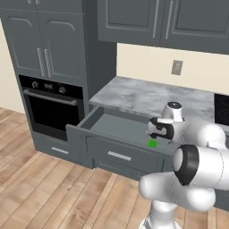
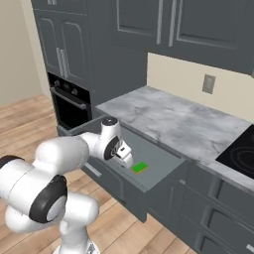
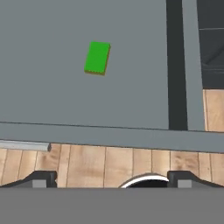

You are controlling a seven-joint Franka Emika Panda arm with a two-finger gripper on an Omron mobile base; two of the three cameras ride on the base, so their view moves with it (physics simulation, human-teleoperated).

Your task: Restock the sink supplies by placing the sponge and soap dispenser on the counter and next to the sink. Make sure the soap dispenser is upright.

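So the sponge (image 3: 96,57) was lying flat on the floor of the pulled-out drawer (image 3: 65,105), upper left of the hand view, and nothing else was near it in there. The claw (image 3: 111,179) was released, jaws spread wide with nothing between them, hanging above the drawer's front edge. In the hand view the sponge sat up and a bit left of the gap between the fingertips, well apart from them, so no contact yet.

My take on doing this bit well: slide forward over the drawer until the sponge is centred between the fingers, turn the wrist so the jaws close across its short side, then drop straight down, minding the drawer's front wall. After that it has to go up onto the marble desk (image 2: 173,119), upper middle of the right base view.
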